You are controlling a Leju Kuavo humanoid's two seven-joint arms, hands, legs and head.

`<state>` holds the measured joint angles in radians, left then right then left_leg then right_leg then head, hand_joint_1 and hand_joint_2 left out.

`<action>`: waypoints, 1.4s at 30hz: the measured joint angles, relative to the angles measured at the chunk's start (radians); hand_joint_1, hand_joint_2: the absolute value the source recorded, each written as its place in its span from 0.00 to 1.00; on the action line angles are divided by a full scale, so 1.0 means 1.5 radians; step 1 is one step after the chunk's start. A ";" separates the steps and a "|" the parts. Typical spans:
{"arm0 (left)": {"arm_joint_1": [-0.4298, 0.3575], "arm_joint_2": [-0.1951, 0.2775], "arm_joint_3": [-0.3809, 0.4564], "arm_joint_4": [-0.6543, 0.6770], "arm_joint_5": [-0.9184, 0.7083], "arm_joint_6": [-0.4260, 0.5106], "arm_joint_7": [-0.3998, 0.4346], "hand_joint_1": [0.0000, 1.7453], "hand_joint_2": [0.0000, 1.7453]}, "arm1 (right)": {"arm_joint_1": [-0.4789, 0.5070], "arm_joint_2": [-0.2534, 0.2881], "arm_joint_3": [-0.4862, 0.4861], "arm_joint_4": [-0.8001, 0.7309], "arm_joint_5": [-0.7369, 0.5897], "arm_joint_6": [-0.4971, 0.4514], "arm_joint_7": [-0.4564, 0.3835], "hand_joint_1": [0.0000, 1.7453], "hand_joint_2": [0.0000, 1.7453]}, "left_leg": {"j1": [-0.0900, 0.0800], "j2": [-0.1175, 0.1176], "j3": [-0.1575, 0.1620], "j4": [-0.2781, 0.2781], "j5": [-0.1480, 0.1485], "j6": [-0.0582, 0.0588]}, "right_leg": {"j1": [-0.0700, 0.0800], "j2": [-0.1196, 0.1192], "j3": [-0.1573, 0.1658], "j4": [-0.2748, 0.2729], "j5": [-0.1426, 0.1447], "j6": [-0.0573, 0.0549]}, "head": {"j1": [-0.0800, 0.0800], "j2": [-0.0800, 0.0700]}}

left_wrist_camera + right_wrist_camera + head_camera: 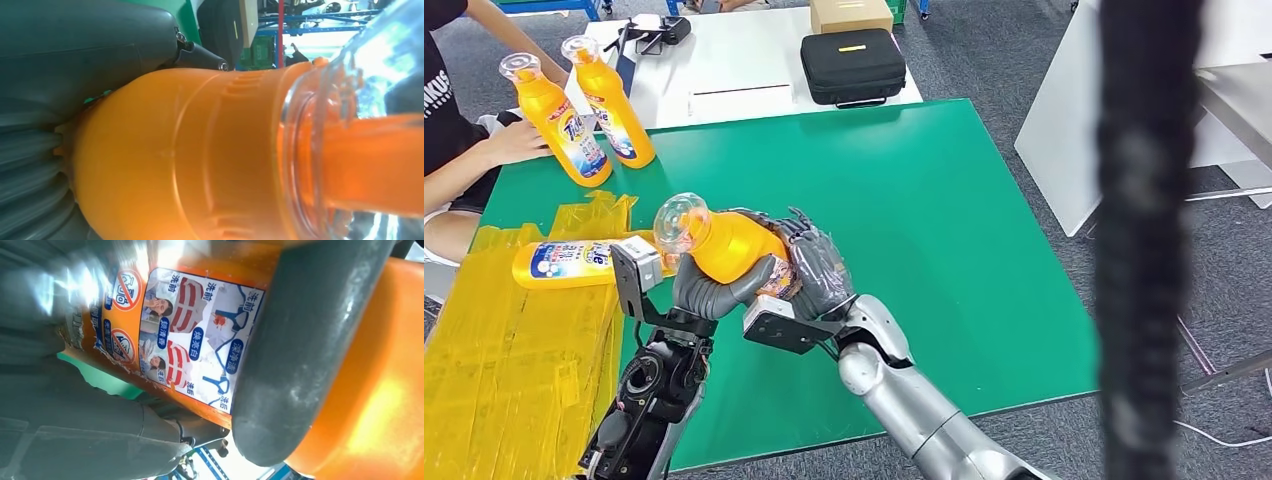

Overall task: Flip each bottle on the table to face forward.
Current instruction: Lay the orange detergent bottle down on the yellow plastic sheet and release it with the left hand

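An orange bottle (724, 243) with a clear cap is held tilted above the green table (904, 200), cap pointing left. My left hand (709, 285) grips it from below near the neck, and my right hand (814, 265) is open beside its lower end. The left wrist view has the bottle's (175, 160) shoulder and clear cap close up; the right wrist view has its back label (190, 335) under my thumb (305, 350). Another orange bottle (569, 263) lies on its side at the left. Two more bottles (559, 120) stand upright at the far left, labels showing.
A person sits at the far left, one hand (514, 140) resting by the upright bottles. Yellow film (514, 340) covers the table's left side. A black case (852, 65) and a cardboard box sit on the white table behind. A dark pole (1149, 240) stands at right.
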<state>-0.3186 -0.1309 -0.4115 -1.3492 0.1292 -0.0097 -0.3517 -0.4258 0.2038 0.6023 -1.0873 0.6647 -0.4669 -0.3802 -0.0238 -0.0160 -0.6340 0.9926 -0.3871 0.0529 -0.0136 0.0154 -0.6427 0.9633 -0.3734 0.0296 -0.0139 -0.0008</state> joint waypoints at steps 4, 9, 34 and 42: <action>0.000 -0.001 0.003 -0.003 -0.028 0.038 -0.011 1.00 1.00 | 0.015 -0.009 0.000 -0.042 0.018 -0.010 0.010 0.00 1.00 | 0.000 0.000 0.000 0.000 0.000 0.000 | 0.000 0.000 0.000 0.000 0.000 0.000 | 0.000 0.000; 0.002 0.003 0.041 -0.006 -0.177 0.228 -0.039 1.00 1.00 | 0.047 -0.031 -0.011 -0.138 0.044 -0.044 0.017 0.00 1.00 | 0.000 0.001 0.000 0.000 0.000 0.000 | 0.000 0.000 -0.001 0.000 0.000 0.000 | 0.000 0.000; -0.103 0.131 0.043 0.160 -1.141 0.463 0.553 1.00 1.00 | 0.143 -0.109 -0.055 -0.350 0.058 -0.154 0.005 0.00 1.00 | 0.002 0.001 -0.001 0.000 0.002 -0.002 | 0.002 0.000 -0.002 0.000 0.002 -0.003 | -0.001 0.000; -0.194 0.133 -0.079 0.423 -1.133 0.415 0.492 0.28 1.00 | 0.147 -0.118 -0.056 -0.369 0.057 -0.154 0.007 0.00 1.00 | 0.001 0.002 -0.001 0.000 0.003 -0.002 | 0.001 -0.001 -0.001 0.000 0.003 -0.004 | -0.001 0.000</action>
<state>-0.6100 0.0688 -0.5294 -0.7147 -1.5710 0.6127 0.3858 -0.2053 0.0265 0.5188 -1.6403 0.7505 -0.6972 -0.3704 -0.0217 -0.0133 -0.6353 0.9927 -0.3832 0.0498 -0.0114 0.0147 -0.6448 0.9634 -0.3690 0.0243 -0.0149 -0.0008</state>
